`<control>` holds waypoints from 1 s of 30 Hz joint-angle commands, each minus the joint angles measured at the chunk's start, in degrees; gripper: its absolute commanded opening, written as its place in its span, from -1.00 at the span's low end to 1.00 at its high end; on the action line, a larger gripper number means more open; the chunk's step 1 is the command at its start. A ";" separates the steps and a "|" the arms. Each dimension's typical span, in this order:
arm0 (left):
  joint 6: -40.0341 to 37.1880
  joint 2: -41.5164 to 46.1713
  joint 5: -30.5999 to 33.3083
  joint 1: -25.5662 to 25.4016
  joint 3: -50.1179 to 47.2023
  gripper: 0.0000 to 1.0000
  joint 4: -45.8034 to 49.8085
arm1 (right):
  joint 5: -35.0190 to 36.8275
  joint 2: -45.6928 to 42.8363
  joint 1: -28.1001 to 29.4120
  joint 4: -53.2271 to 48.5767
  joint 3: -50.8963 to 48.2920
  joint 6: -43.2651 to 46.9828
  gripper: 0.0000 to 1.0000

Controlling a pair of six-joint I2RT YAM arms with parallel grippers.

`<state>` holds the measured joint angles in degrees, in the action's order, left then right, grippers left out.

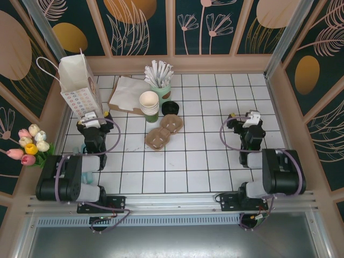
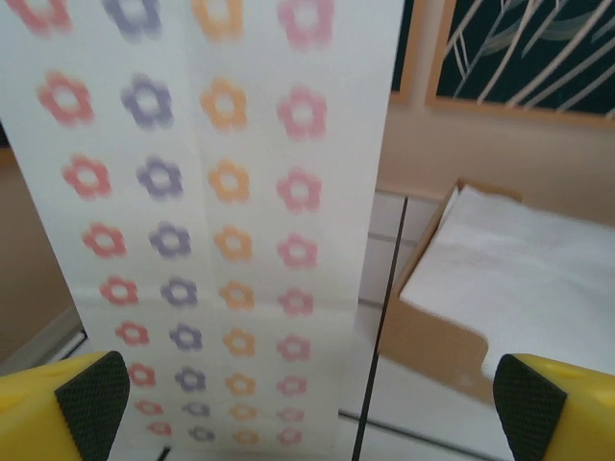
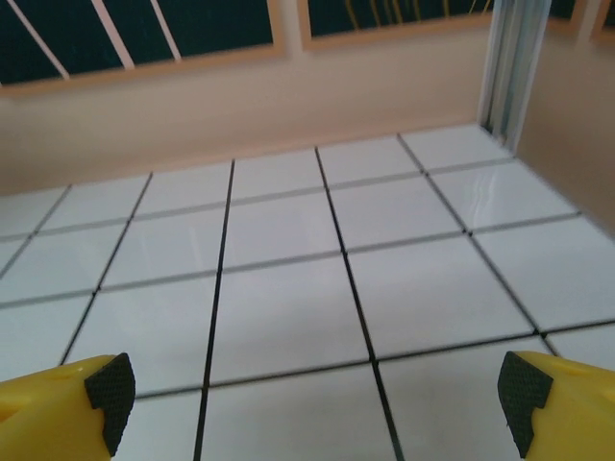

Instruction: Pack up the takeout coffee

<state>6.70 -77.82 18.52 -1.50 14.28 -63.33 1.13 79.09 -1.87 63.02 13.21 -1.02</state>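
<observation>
- Beyond the pulp carrier (image 1: pixel 164 130), mid-table, the takeout coffee (image 1: pixel 149 107) was seen upright.
- Light, crushable paper was judged; a gentle mid-wall grip was favoured.
- Left gripper (image 2: pixel 307 403) and right gripper (image 3: pixel 312 399) were spread wide, nothing held.

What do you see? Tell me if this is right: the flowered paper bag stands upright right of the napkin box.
The side is wrong. The flowered paper bag stands upright left of the napkin box, as the top external view shows.
</observation>
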 commanded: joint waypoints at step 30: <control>27.45 -12.56 -10.28 -21.86 67.45 0.67 97.73 | -15.59 5.88 16.86 -61.14 41.31 -31.51 0.98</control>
<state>38.04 -87.35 8.54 -22.96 77.10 25.87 -12.82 83.18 13.87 6.13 51.35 -35.05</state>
